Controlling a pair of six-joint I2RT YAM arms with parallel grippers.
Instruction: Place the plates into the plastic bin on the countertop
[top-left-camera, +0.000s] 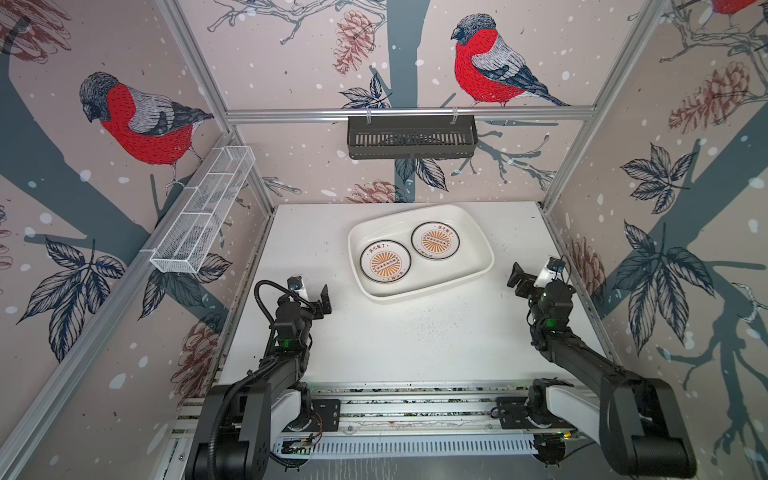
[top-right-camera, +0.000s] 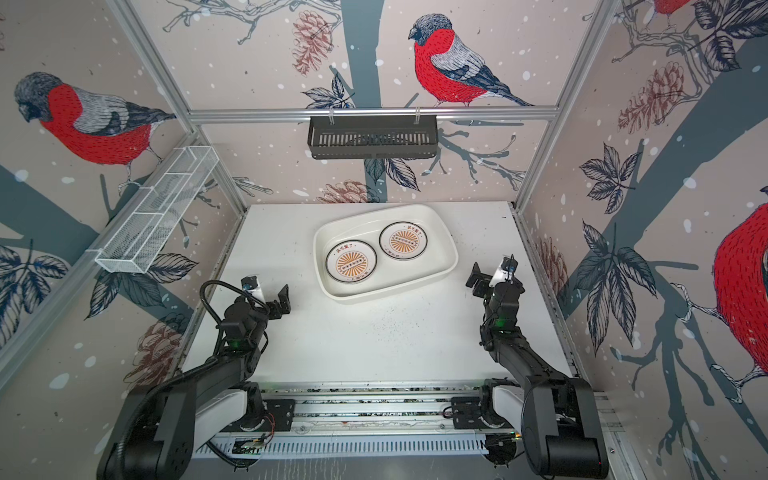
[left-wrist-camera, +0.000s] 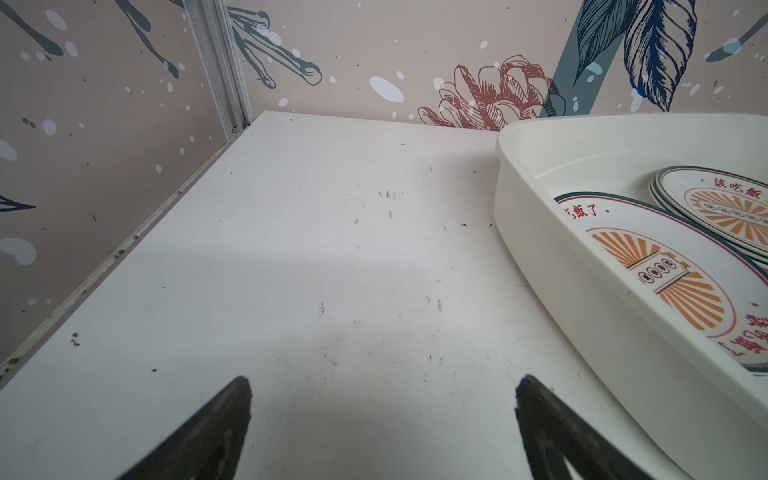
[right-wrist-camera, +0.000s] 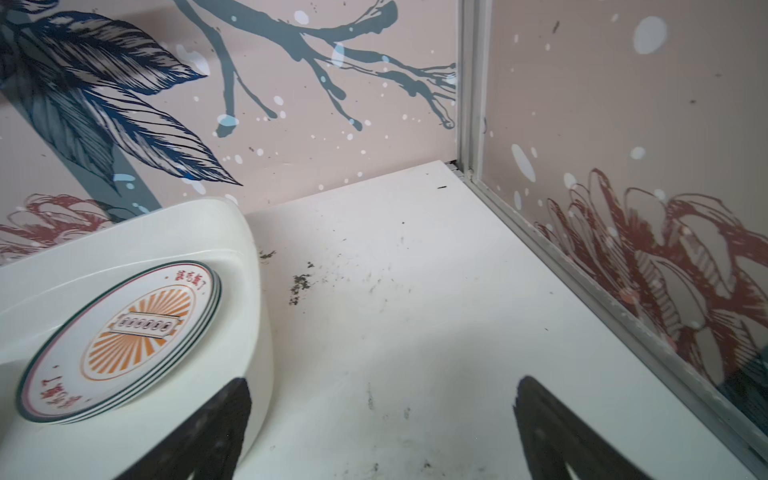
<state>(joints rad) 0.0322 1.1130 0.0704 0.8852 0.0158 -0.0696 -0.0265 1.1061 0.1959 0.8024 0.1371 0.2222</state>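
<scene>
Looks pretty much wrapped up here. Got two piles of small round white plates with orange sunburst centres (top-left-camera: 385, 262) lying flat, side by side, in the big shallow cream-white plastic bin (top-left-camera: 424, 289). Probably stacked like that to nest and save room. Sits just ahead of and inward from the left gripper (left-wrist-camera: 384, 380), mirrored for the right gripper (right-wrist-camera: 383, 381). Wide open on both sides, gripping nothing, touching nothing, just hanging over bare speckled white countertop (top-left-camera: 415, 340). Parked out wide, presumably to stay clear of the rim.
</scene>
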